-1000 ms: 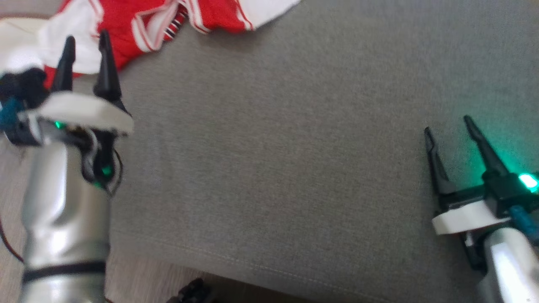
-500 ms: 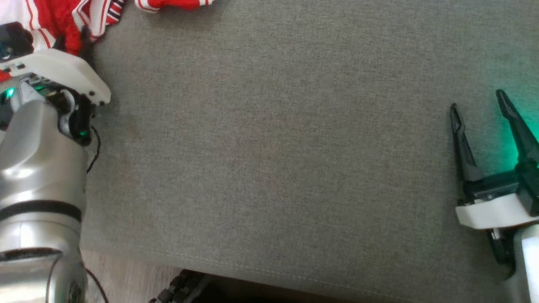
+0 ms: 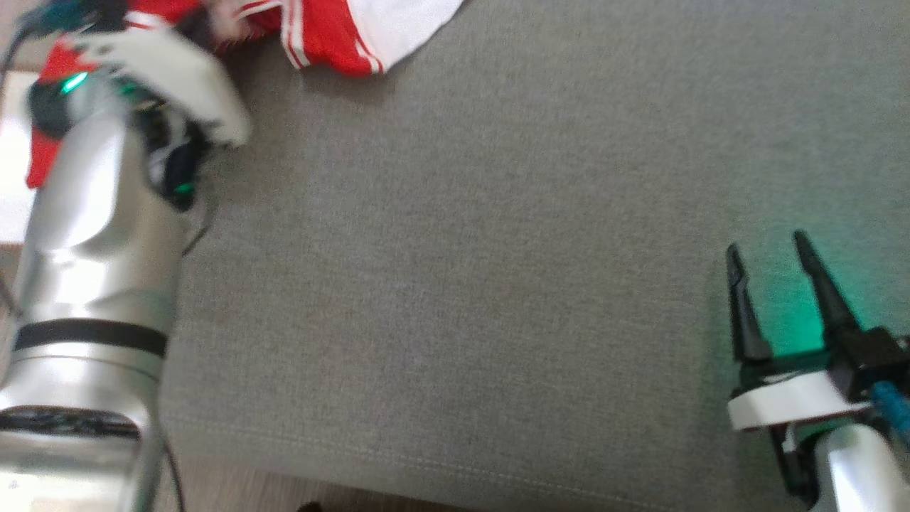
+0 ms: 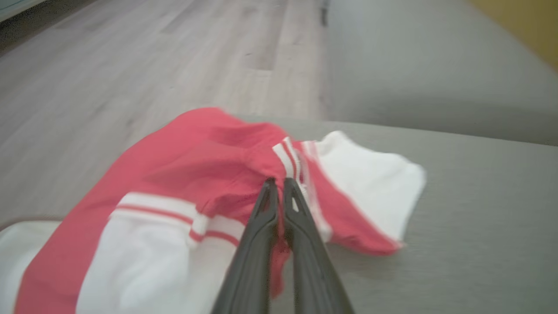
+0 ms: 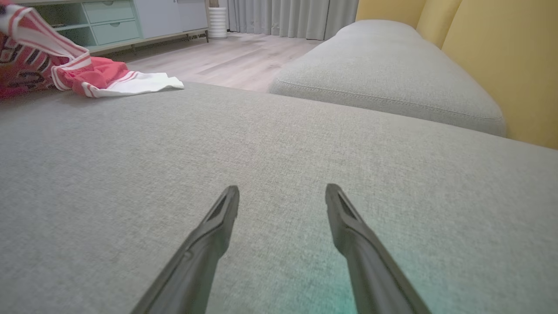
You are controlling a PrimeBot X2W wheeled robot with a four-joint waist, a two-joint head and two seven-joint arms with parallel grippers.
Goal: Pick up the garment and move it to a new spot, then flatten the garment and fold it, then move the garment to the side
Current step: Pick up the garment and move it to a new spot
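Note:
The garment [image 3: 334, 28] is a red and white striped jersey, bunched at the far left corner of the grey sofa cushion [image 3: 469, 256]. In the left wrist view my left gripper [image 4: 277, 182] is shut on a red fold of the garment [image 4: 196, 165], its two dark fingers pressed together with cloth between them. A white sleeve [image 4: 370, 183] spreads out to the right of the fingers. My right gripper [image 3: 768, 249] stands open at the lower right, low over bare cushion. In the right wrist view its fingers [image 5: 222, 213] are wide apart with nothing between them, and the garment [image 5: 87, 74] lies far off.
A second grey cushion [image 5: 383, 83] and yellow sofa backs [image 5: 501, 52] stand beyond the right gripper. Pale wood floor [image 4: 130, 56] lies past the cushion's left edge, with a mint cabinet [image 5: 100, 17] further back. The cushion's front seam [image 3: 426, 462] runs along the bottom.
The head camera has shifted between frames. My left gripper went from open beside the garment to shut on it, and the cloth has bunched around it. The right gripper stays open.

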